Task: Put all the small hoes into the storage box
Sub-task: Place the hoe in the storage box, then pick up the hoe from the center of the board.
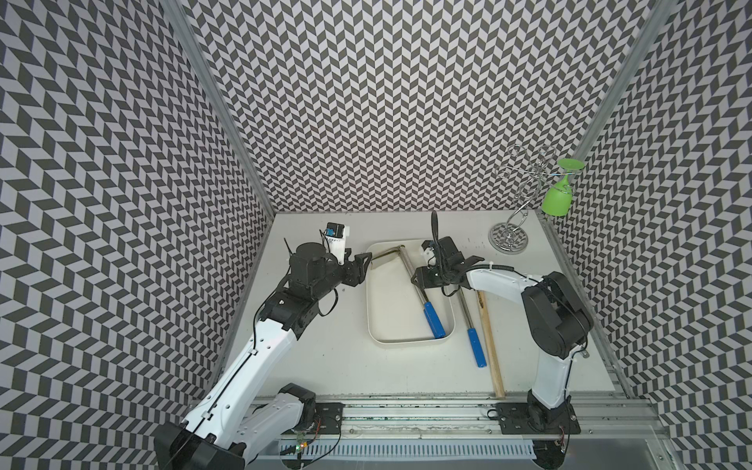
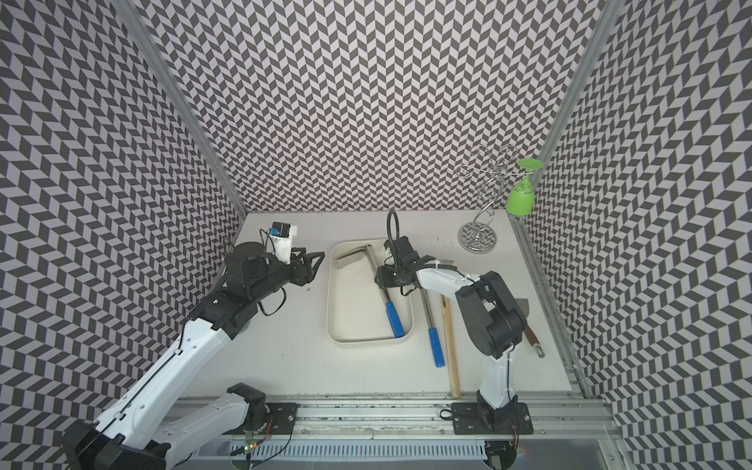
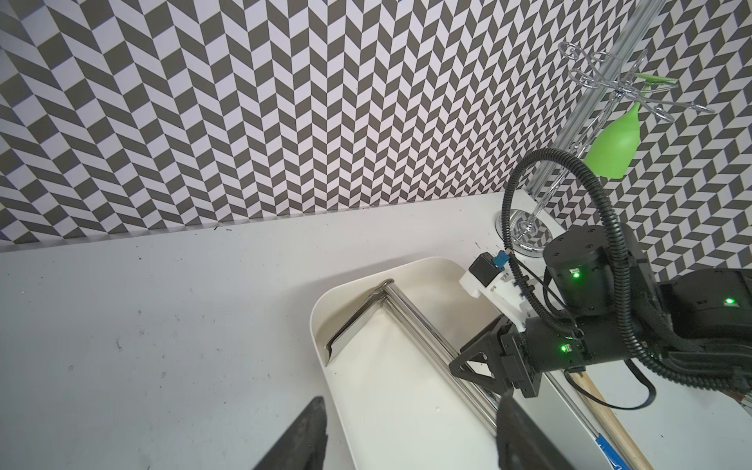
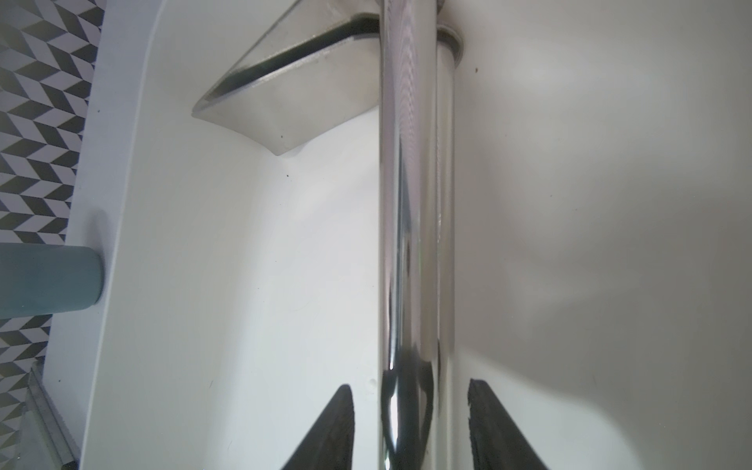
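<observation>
Chrome-shafted, blue-handled, the small hoe [image 1: 432,319] lies inside the storage box [image 1: 368,301] in both top views, blade at the box's far end, right gripper [image 1: 419,280] over its shaft. The left wrist view has the left gripper [image 3: 409,407] spread beside the box's rim; the right wrist view shows fingers [image 4: 339,423] parted astride the shaft, so only the grasp seems left.
</observation>
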`<move>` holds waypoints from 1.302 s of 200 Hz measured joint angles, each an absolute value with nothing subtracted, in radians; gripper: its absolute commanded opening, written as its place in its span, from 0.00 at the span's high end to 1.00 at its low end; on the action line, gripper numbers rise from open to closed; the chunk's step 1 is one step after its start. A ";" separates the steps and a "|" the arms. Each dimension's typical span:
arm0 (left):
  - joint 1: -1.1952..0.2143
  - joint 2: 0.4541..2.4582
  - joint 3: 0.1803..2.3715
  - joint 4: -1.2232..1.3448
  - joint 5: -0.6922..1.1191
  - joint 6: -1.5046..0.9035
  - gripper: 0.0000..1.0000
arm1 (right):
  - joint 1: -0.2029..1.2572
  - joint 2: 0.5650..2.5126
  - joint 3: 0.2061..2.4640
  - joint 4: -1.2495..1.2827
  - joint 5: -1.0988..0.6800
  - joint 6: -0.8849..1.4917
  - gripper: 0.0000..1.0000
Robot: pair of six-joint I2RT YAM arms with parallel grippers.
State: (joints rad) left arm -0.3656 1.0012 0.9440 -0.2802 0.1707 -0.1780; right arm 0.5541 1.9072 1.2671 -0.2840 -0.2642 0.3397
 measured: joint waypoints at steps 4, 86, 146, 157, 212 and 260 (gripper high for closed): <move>-0.366 1.001 0.944 -0.280 0.171 -0.178 0.34 | 0.554 1.907 1.268 -0.285 -0.263 0.339 0.52; -0.366 1.036 0.944 -0.253 0.177 -0.209 0.31 | 0.554 1.719 1.454 -0.431 -0.101 0.342 0.38; -0.366 1.150 0.947 -0.228 0.219 -0.295 0.33 | 0.495 1.559 1.396 -0.551 0.084 0.357 0.46; -0.366 1.169 0.947 -0.225 0.226 -0.313 0.34 | 0.485 1.565 1.358 -0.586 0.096 0.357 0.47; -0.366 1.216 0.968 -0.225 0.241 -0.356 0.35 | 0.482 1.630 1.208 -0.672 0.100 0.352 0.47; -0.366 1.215 0.977 -0.228 0.240 -0.361 0.35 | 0.482 1.679 1.171 -0.654 0.098 0.340 0.45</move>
State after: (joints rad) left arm -0.3660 1.2152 0.9768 -0.2279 0.2401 -0.3607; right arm 0.4816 1.6794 1.1709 -0.6544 0.0978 0.3401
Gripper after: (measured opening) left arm 0.646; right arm 0.551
